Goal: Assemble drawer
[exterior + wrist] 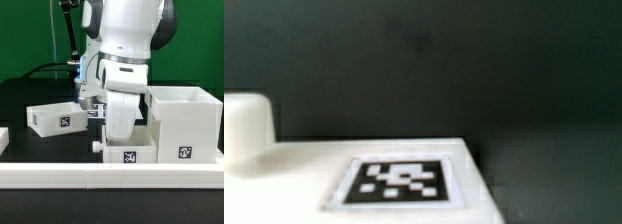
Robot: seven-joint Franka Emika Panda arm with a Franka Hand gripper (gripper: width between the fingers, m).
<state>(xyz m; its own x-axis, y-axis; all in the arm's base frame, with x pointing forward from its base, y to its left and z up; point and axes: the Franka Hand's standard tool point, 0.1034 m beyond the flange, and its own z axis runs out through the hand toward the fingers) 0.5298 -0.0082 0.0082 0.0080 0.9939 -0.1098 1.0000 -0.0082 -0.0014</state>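
Note:
In the exterior view the tall white drawer housing [185, 120] stands at the right with a tag on its front. One shallow tray [55, 117] lies at the left. A second tray [128, 151] sits at the front centre, just left of the housing. The arm's white wrist comes down over the front tray, and my gripper [96, 110] is at its lower end, down at that tray. Its jaws are hidden. The wrist view shows a white tagged face [402, 181] close up, with a rounded white edge [244, 130] beside it. This is the front tray.
A long low white border rail [110, 178] runs along the front of the black table [20, 100]. Dark cables hang behind the arm at the back. A green wall closes the back of the scene.

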